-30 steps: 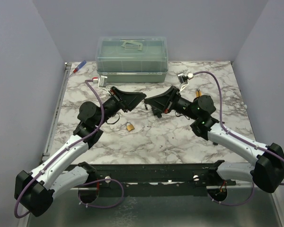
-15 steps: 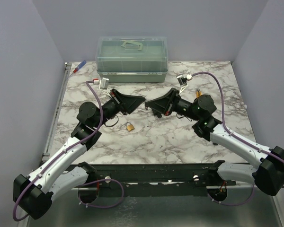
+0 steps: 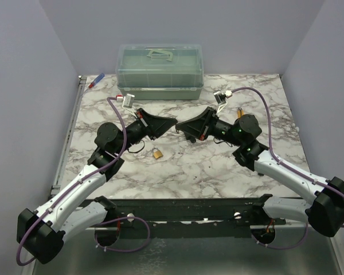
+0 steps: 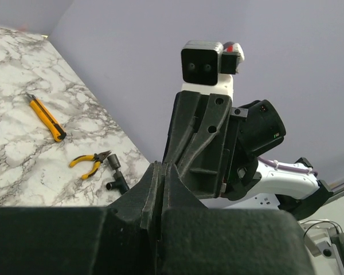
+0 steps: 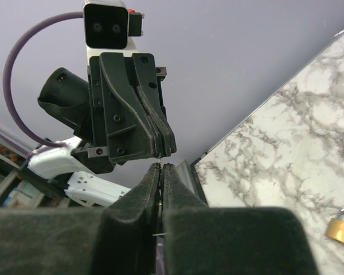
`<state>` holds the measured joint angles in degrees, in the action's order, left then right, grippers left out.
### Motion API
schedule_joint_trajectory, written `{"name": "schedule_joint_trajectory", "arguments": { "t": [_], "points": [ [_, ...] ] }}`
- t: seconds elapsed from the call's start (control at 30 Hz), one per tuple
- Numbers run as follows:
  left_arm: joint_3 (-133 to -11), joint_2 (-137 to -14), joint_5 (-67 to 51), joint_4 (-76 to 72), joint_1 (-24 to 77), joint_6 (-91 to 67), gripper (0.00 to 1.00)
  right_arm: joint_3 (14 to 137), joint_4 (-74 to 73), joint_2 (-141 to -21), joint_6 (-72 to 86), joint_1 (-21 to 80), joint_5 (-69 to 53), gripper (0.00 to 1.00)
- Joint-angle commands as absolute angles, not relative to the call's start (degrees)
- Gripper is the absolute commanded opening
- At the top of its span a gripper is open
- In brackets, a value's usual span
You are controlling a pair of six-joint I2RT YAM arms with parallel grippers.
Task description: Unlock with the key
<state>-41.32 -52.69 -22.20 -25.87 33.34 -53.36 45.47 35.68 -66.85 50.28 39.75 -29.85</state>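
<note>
Both clenched, my left gripper [image 3: 173, 121] and right gripper [image 3: 179, 125] meet tip to tip above the surface's [image 3: 218, 172] middle, probably to re-grip the key, which is too small to see there.

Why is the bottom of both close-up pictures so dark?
Left wrist view: the black left gripper fills it, near the lens, soft; yellow-handled pliers look sharp. Right wrist view: likewise the black right gripper; brass padlock crisp. Top view: even light, marble table sharp.
</note>
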Motion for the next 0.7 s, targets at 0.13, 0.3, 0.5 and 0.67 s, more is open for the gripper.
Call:
{"name": "schedule_joint_trajectory", "arguments": {
  "t": [0.13, 0.3, 0.5, 0.67],
  "points": [
    [-40.8, -52.0, -18.8, -29.3, 33.2, -53.7, 0.0, 45.6, 38.4, -66.0, 50.3, 39.8, -29.7, 0.45],
    [-41.5, -53.1, -18.8, -30.5, 33.2, -54.5, 0.0, 45.3, 40.7, -66.3, 51.2, 39.8, -30.1, 0.4],
    [-41.0, -53.2, -18.2, -30.9, 33.2, -54.7, 0.0, 45.3, 41.5, -66.6, 51.5, 39.7, -29.9, 0.3],
    [-40.7, -53.2, -17.9, -31.3, 33.2, -54.8, 0.0, 45.9, 41.9, -67.7, 52.0, 39.7, -30.3, 0.3]
  ]
}}
